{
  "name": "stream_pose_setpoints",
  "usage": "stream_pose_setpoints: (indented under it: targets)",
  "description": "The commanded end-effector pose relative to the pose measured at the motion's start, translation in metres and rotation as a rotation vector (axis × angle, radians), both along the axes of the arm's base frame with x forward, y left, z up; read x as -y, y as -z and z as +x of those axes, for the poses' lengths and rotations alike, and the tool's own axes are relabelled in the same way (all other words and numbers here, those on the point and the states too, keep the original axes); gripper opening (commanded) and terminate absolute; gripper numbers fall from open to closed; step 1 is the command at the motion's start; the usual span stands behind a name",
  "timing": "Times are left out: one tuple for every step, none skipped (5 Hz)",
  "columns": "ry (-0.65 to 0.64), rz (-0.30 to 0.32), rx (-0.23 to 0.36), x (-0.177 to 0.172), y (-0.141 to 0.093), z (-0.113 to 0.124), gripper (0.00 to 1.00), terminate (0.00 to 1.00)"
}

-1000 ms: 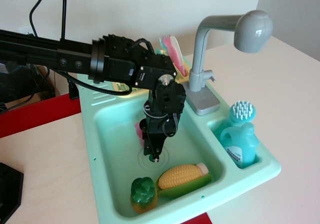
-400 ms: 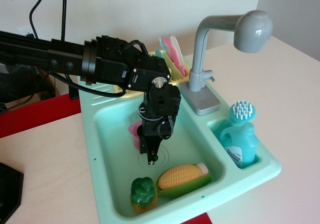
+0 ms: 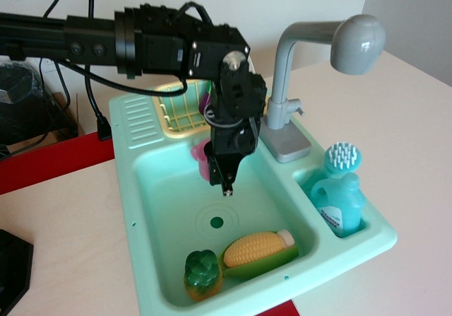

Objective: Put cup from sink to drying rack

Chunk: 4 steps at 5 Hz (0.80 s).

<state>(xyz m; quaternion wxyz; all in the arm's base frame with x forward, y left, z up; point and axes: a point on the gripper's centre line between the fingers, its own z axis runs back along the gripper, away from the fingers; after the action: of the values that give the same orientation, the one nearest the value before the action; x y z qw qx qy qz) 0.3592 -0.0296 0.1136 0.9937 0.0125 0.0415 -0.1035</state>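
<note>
The pink cup point(image 3: 200, 158) hangs above the back of the mint-green sink basin point(image 3: 169, 210), clear of the floor and the round drain mark point(image 3: 217, 223). My black gripper point(image 3: 220, 182) points down over the basin and is shut on the cup, which sticks out on its left side. The pale-yellow drying rack point(image 3: 176, 109) sits at the back of the sink unit, just behind and above the cup. The arm partly hides the rack's right end.
The grey faucet point(image 3: 300, 54) stands to the right of the gripper. A toy corn point(image 3: 258, 248) and a green vegetable point(image 3: 203, 273) lie at the basin's front. A blue bottle point(image 3: 339, 203) and a brush point(image 3: 344, 156) fill the right side compartment. The ribbed draining surface point(image 3: 138, 118) is left of the rack.
The gripper has risen from the basin floor near the drain and moved back toward the rack. The pink cup has come up with it.
</note>
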Motion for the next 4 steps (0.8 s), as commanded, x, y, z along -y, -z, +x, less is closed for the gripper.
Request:
stream_pose_setpoints:
  targets:
    - [-0.032, -0.016, 0.169, -0.019, -0.067, 0.027, 0.00, 0.00]
    - [-0.096, -0.018, 0.158, -0.045, -0.065, 0.026, 0.00, 0.00]
    - [-0.154, -0.006, 0.137, -0.075, -0.055, 0.023, 0.00, 0.00]
    - [-0.198, 0.005, 0.129, -0.099, -0.050, 0.022, 0.00, 0.00]
